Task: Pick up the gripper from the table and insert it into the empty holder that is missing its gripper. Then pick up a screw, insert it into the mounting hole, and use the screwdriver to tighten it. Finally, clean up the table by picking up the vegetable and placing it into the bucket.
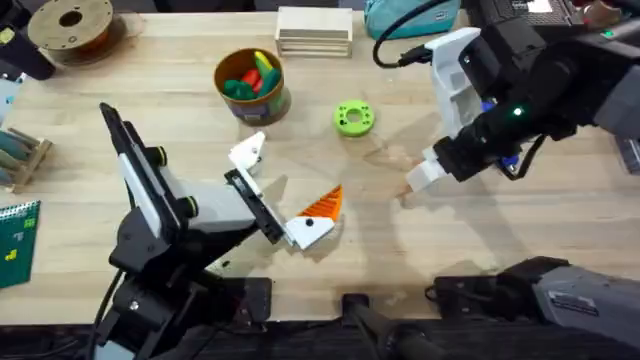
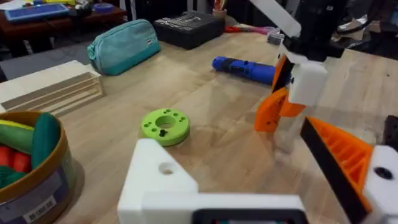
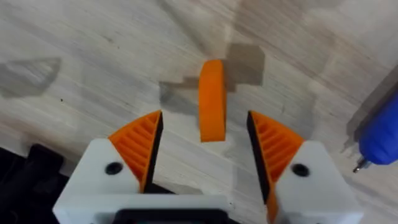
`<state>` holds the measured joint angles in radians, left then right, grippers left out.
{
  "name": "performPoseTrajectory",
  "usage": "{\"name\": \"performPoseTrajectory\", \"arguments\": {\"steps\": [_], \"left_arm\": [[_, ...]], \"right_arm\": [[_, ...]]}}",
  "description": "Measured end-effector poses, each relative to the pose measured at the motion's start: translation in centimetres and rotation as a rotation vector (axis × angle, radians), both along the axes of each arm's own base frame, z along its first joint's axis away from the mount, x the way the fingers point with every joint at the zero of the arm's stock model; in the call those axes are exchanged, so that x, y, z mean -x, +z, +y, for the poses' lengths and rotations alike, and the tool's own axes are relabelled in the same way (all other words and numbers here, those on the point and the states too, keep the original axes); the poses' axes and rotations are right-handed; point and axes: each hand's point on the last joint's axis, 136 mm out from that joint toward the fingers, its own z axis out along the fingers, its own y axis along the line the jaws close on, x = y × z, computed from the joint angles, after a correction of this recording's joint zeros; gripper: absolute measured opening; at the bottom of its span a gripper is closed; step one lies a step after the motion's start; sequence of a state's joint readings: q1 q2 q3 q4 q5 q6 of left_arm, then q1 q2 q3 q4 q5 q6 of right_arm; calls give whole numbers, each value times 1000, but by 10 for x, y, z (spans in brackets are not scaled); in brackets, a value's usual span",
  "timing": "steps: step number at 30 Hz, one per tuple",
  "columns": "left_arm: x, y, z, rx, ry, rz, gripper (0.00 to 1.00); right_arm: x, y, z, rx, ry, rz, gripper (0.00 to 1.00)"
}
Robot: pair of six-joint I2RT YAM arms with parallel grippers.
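Note:
The small orange gripper point(image 3: 212, 99) lies flat on the wood between the spread orange pads of my right gripper point(image 3: 205, 149), which is open and hovers just over it, not touching. From above, my right gripper point(image 1: 415, 185) points down at the table right of centre. The lime-green disc point(image 1: 352, 117) point(image 2: 165, 126) sits behind the middle. The blue screwdriver point(image 2: 245, 68) point(image 3: 379, 134) lies just beside the right gripper. My left gripper point(image 1: 282, 190) point(image 2: 236, 149) is open and empty in front of the disc. The tan bucket point(image 1: 272, 100) point(image 2: 43, 186) holds red, yellow and green toy foods. A black screw stands in the disc.
A brown filament spool point(image 1: 70, 25) stands at the back left. Stacked wooden boards point(image 1: 313, 30) and a teal pouch point(image 2: 121, 43) sit along the back edge, with a black case point(image 2: 186, 28) behind. A green card point(image 1: 15, 240) lies at the left edge.

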<state>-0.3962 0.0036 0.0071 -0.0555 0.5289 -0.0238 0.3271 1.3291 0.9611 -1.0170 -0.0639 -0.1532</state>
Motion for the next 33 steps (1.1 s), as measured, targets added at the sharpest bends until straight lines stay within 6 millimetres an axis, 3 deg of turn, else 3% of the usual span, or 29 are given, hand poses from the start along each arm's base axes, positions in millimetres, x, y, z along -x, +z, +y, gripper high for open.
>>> {"name": "performPoseTrajectory", "arguments": {"steps": [8, 9, 10, 12, 13, 14, 21, 24, 26, 27, 33], "left_arm": [[0, 0, 0, 0, 1, 0, 987], [0, 0, 0, 0, 1, 0, 987], [0, 0, 0, 0, 1, 0, 987], [0, 0, 0, 0, 2, 0, 987], [0, 0, 0, 0, 2, 0, 987], [0, 0, 0, 0, 2, 0, 987], [0, 0, 0, 0, 2, 0, 987], [0, 0, 0, 0, 2, 0, 987], [0, 0, 0, 0, 2, 0, 987], [0, 0, 0, 0, 2, 0, 987], [0, 0, 0, 0, 2, 0, 987]], "right_arm": [[2, -7, -1, 0, -30, 8, 709], [0, -7, 0, -4, -41, 1, 629], [-3, -7, 1, -9, -47, -11, 456], [-4, -7, 1, -10, -48, -16, 375], [-6, -7, 0, -4, -50, -22, 112], [-6, -7, 0, -3, -53, -25, 39], [-3, -5, -2, 4, -54, -17, 20], [0, 5, -3, -1, -53, -30, 20], [-6, 22, -1, -26, -50, -98, 20], [-14, 65, -1, -101, -64, -286, 20], [-18, 111, 12, -346, -84, -441, 20]]}}
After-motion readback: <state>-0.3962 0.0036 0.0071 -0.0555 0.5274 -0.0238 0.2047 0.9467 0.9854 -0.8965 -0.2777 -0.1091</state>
